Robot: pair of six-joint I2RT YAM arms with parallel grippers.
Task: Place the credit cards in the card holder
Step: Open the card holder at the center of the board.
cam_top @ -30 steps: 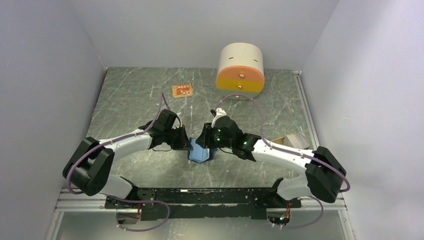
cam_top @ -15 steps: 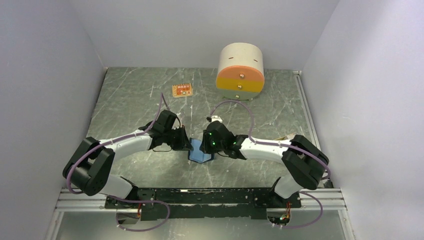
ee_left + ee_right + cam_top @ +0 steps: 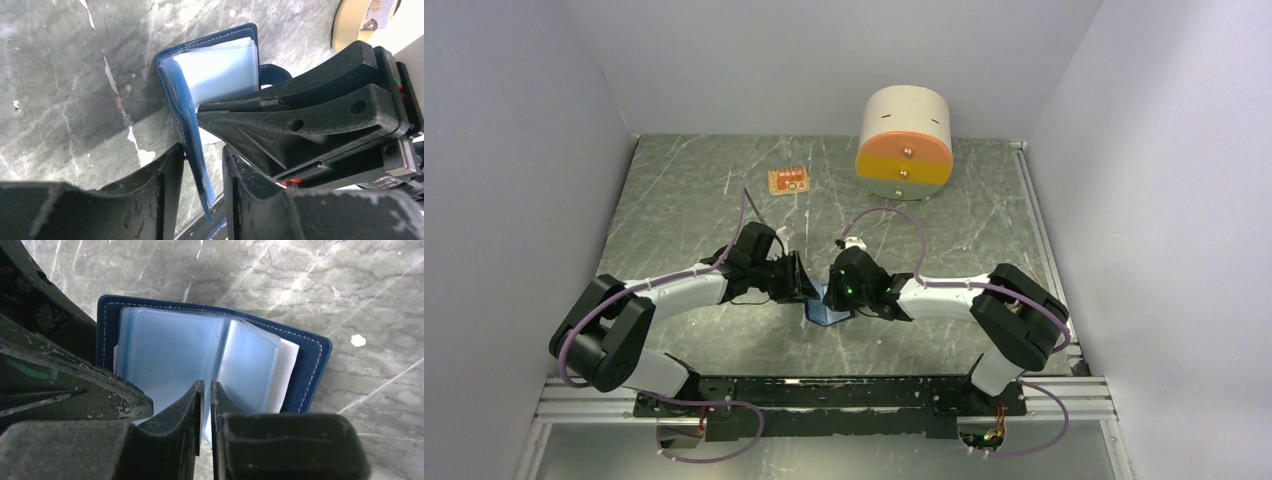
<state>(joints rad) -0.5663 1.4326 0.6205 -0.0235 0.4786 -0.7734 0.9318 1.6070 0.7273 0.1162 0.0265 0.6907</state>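
**Item: card holder [image 3: 200, 350], count one.** Navy cover with pale stitching along the border. It lies opened on the table [image 3: 684, 190], near the middle towards the near edge, between the two gripper heads. Inside are light-blue clear sleeves [image 3: 160, 355]; at least two leaves can be told apart. A white edge shows past the sleeves on one side, and whether it is a card cannot be told. One cover flap stands upright while the other lies flat.

**Right gripper [image 3: 205, 385], count one.** The fingers are pinched nearly together on the edge of one clear sleeve.

**Left gripper [image 3: 202, 150], count one.** The upright flap stands between its fingers and lies against one of them. There is a slight gap to the other, so a firm clamp cannot be confirmed.

**Surroundings**
- Both heads meet tip to tip over the holder, with almost no room between them.
- Bare marbled surface stretches beyond the holder to the far wall and out to the left.
- Plain walls close three sides, and a metal rail [image 3: 824, 395] runs along the near edge.

**Other objects**
- Drawer unit [image 3: 904, 135], one: round, cream above orange, with three small knobs. It stands at the far edge, well apart from the holder.
- Orange tag [image 3: 789, 181], one: flat, left of the drawer unit. Its red marks are too small to read.

**Lettering:** small white print on the right gripper body, seen from the left wrist, is illegible.
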